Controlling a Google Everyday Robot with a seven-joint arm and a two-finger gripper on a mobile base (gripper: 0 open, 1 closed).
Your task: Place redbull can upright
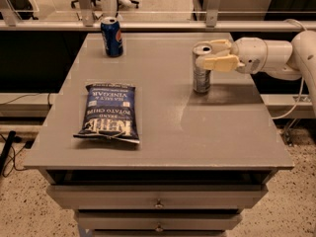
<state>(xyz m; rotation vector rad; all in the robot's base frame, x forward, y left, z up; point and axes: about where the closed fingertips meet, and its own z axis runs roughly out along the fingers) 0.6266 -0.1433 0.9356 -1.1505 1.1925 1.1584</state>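
Observation:
The redbull can (201, 78) is slim and silver. It stands upright on the right half of the grey table (163, 132), its base at the tabletop. My gripper (209, 55) reaches in from the right on a white arm (269, 57). Its cream fingers (223, 63) are opening around the can's upper part.
A wider dark blue Pepsi can (112, 36) stands upright at the table's back left. A blue bag of potato chips (109, 111) lies flat on the left half. The table has drawers below its front edge (158, 204). A rail and glass run behind the table.

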